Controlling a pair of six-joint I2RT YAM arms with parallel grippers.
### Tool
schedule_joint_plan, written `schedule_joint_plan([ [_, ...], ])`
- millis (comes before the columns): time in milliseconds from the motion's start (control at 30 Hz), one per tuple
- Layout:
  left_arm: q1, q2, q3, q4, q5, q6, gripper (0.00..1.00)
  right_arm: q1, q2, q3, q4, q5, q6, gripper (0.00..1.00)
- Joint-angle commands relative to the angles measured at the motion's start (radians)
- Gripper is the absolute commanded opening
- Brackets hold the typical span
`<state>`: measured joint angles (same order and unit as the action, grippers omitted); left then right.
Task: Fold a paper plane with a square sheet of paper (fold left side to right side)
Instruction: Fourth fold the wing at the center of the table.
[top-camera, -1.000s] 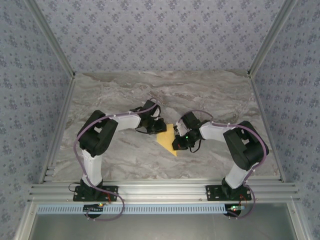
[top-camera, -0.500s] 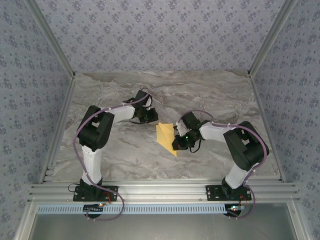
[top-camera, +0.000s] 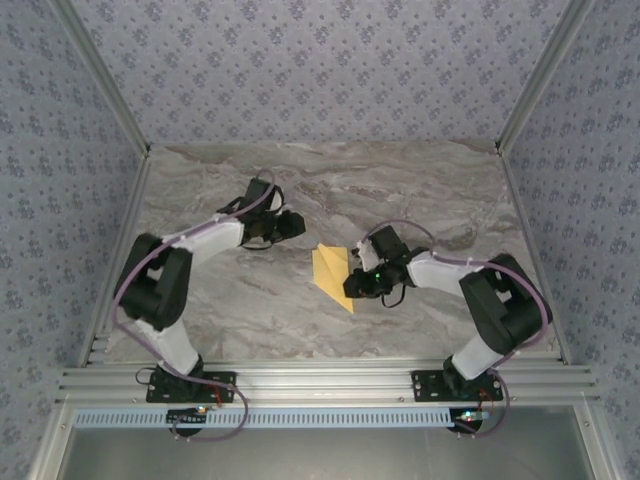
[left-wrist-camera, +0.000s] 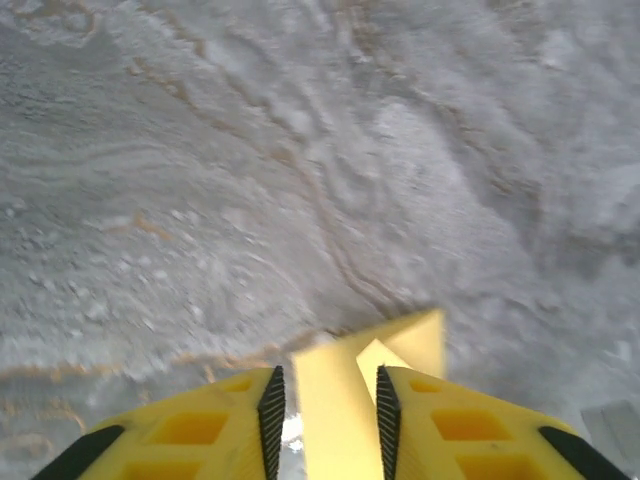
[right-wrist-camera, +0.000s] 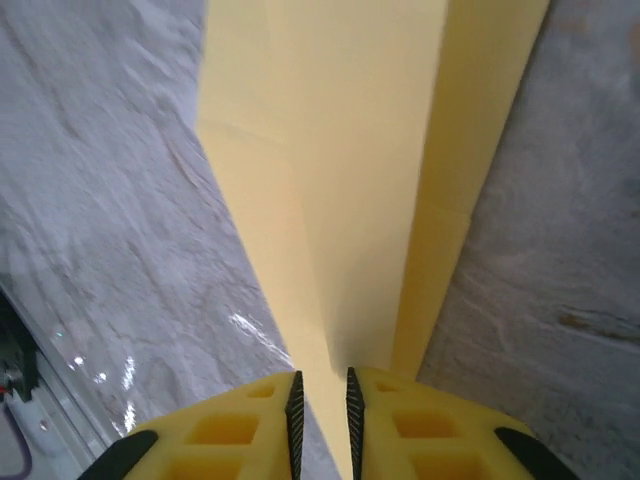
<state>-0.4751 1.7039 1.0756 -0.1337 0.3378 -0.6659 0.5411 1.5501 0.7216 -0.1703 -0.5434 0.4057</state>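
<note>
Now the right gripper sits at the four o'clock edge of the folded paper sheet, its jaws a slit apart with that edge between them; whether they pinch it I cannot tell. The sheet lies flat on the middle of the counter. The left gripper, jaws spread, has backed off to ten o'clock, so this crease looks pressed and released.

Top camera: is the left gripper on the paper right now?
No, the left gripper sits clear of the folded sheet of paper, off its upper-left corner with bare table between them.
</note>
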Motion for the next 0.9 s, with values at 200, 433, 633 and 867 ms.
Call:
schedule_joint_plan([
  [200,-0.128,-0.038,-0.189,0.252,0.104,-0.193,0.37,-0.018,-0.362,-0.055,0.024,0.288,-0.037,0.56],
  [433,-0.174,0.101,-0.125,0.318,0.144,-0.225,0.37,-0.029,-0.507,-0.104,-0.026,0.329,-0.045,0.65],
  [633,-0.195,0.180,-0.068,0.322,0.154,-0.234,0.37,-0.071,-0.562,-0.144,-0.020,0.243,-0.024,0.71],
  [867,-0.198,0.205,-0.039,0.367,0.181,-0.250,0.20,-0.182,-0.603,-0.201,0.069,0.014,0.050,0.88],
])
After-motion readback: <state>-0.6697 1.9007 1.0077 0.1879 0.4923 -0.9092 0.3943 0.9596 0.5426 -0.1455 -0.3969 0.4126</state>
